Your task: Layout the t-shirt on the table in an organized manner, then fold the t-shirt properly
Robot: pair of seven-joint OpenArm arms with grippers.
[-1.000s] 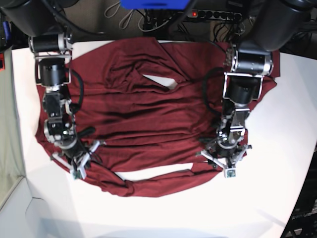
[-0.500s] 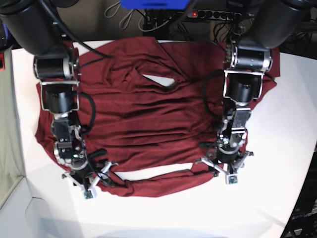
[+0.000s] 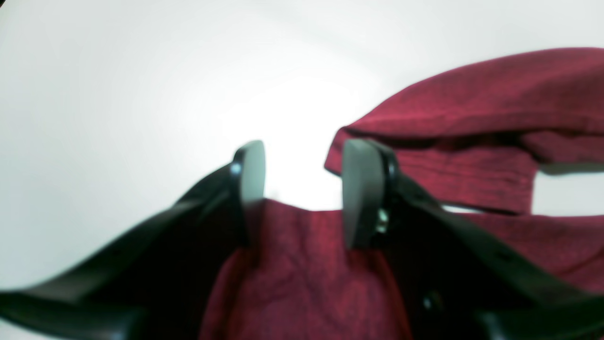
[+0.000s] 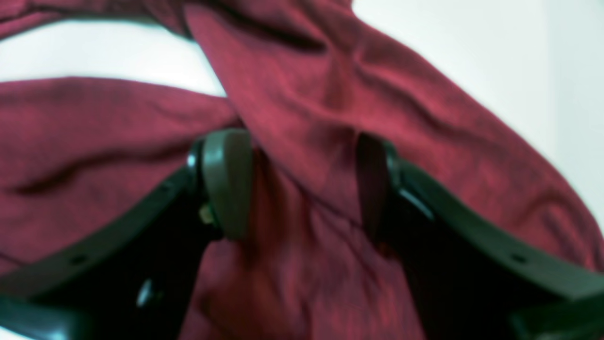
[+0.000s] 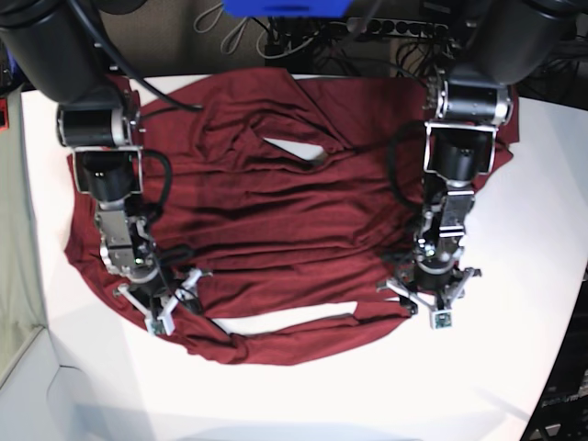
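The dark red t-shirt [image 5: 276, 220] lies spread and wrinkled across the white table [image 5: 367, 386], with a gap of bare table near its front hem. My right gripper [image 5: 167, 308] is low over the shirt's front left corner. In the right wrist view it [image 4: 299, 184] is open, and a raised fold of the t-shirt [image 4: 94, 141] runs between its fingers. My left gripper [image 5: 430, 310] sits at the front right hem. Its fingers [image 3: 363, 189] stand apart in the left wrist view, the t-shirt [image 3: 472, 108] under them and white table [image 3: 118, 94] between the tips.
Behind the table's far edge are a power strip and cables [image 5: 395, 28] and a blue object [image 5: 285, 7]. The table's front left corner drops off [image 5: 37, 367]. Its right edge curves away to a dark floor [image 5: 565, 395]. Bare white table lies in front of the shirt.
My right gripper has gone from shut to open, moving toward the front edge and then back a little. The left gripper drifted slightly to the view's right. The shirt lies much as before.
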